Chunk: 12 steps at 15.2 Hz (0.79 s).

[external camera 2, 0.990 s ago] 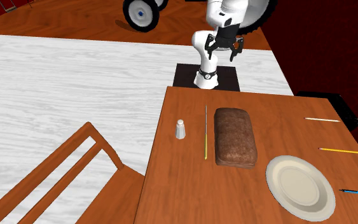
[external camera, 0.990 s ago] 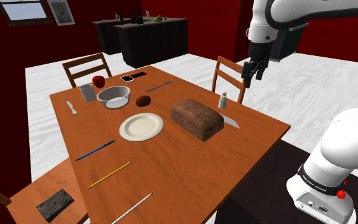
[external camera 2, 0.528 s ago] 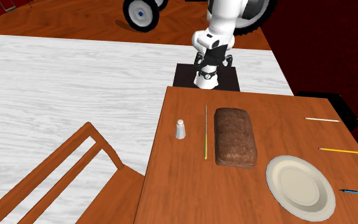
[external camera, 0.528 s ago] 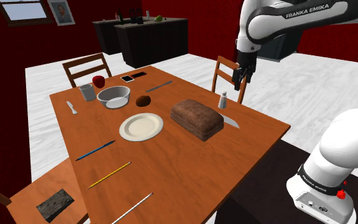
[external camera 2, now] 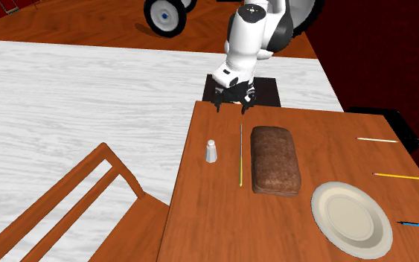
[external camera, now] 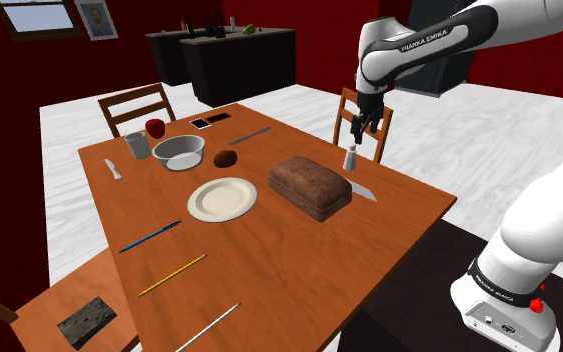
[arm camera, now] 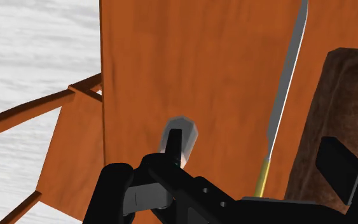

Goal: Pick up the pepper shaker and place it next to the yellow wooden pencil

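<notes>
The pepper shaker [external camera: 350, 156] is a small pale grey shaker standing upright near the table edge, beside the knife [external camera 2: 241, 155]. In the second exterior view the pepper shaker [external camera 2: 211, 151] stands alone, untouched. My gripper [external camera: 361, 125] hangs open above and just behind it, holding nothing. Across the table my gripper [external camera 2: 230, 102] hovers over the table's far edge. In the wrist view the pepper shaker [arm camera: 181, 137] is seen from above, partly hidden behind my gripper [arm camera: 228, 181]. The yellow pencil [external camera: 172, 274] lies far off near the front of the table, between a blue and a white pencil; the yellow pencil [external camera 2: 397, 176] lies past the loaf.
A brown loaf [external camera: 310, 185] and a white plate [external camera: 222, 198] lie between shaker and pencils. A bowl [external camera: 179, 152], a mug [external camera: 137, 145] and a phone [external camera: 212, 120] sit at the back. A wooden chair [external camera: 359, 118] stands right behind the shaker.
The arm has swung toward the shoulder view's left and come down, bringing the open gripper from beyond the table edge to just above the shaker. Nothing on the table moved.
</notes>
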{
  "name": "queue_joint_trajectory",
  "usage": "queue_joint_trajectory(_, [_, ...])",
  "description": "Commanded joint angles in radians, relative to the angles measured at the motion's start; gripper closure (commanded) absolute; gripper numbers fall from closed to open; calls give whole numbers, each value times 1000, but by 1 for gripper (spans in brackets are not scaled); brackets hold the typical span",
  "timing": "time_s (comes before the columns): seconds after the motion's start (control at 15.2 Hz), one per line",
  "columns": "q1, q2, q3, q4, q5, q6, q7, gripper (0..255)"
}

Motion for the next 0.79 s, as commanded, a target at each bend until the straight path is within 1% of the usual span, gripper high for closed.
queue_joint_trajectory(0.0, [-7,72,-12,41,-7,35,-22,0])
queue_joint_trajectory(0.46, [-33,328,-43,219,-10,125,-94,0])
queue_joint_trajectory(0.73, [-37,354,-45,205,-10,164,-96,0])
